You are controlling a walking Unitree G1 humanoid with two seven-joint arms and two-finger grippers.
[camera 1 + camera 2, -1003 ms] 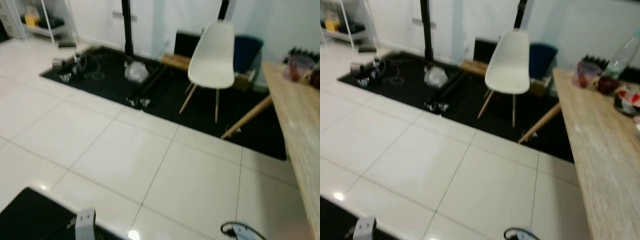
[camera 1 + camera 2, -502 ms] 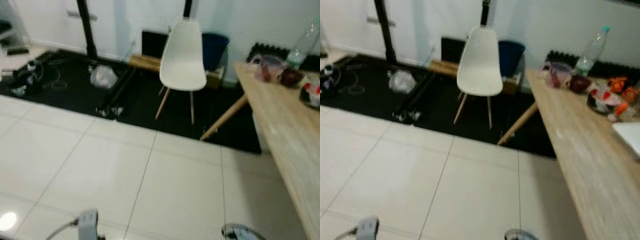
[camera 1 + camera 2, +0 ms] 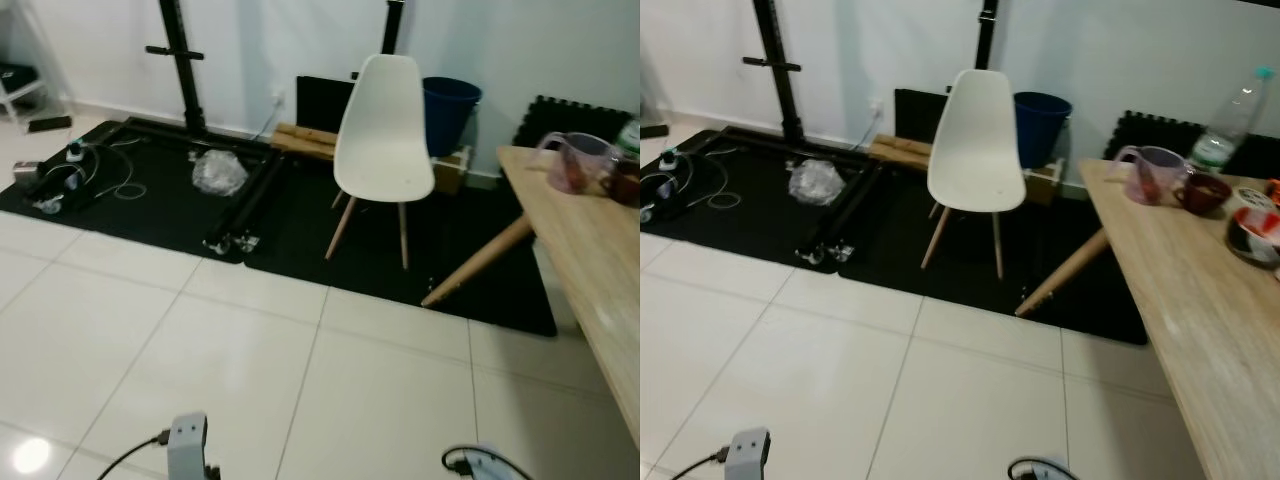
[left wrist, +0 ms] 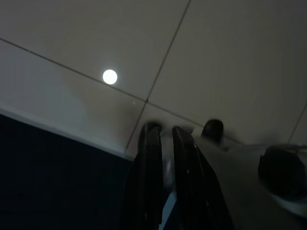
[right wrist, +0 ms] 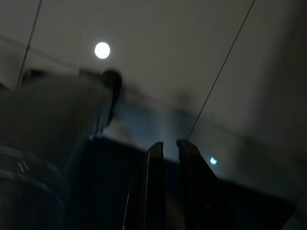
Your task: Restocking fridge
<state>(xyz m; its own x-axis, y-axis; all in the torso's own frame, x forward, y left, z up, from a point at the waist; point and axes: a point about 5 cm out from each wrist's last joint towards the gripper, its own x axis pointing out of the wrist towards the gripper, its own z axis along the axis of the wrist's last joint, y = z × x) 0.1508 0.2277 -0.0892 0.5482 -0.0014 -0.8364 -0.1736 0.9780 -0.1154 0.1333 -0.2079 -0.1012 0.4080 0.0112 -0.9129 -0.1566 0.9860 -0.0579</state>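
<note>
A light wooden table (image 3: 1200, 330) runs along the right. At its far end stand a clear pink-tinted jug (image 3: 1147, 175), a dark red cup (image 3: 1202, 192), a clear plastic bottle (image 3: 1230, 125) and a red and white bowl (image 3: 1252, 230). Both arms hang idle at the bottom edge of the eye views, the left wrist (image 3: 187, 445) and the right wrist (image 3: 480, 465) over pale floor tiles. In the dark left wrist view my left gripper (image 4: 161, 132) points at the tiles, fingers together, holding nothing. My right gripper (image 5: 168, 143) looks the same.
A white chair (image 3: 975, 145) on wooden legs stands on a black mat (image 3: 760, 215) ahead. Behind it are a blue bin (image 3: 1042, 115) and a black stand pole (image 3: 780, 70). A crumpled plastic bag (image 3: 815, 182) and cables (image 3: 665, 185) lie on the mat.
The camera has swung to the right and then settled, bringing the table and its items further into view. The picture is sharper now. The things themselves have not moved.
</note>
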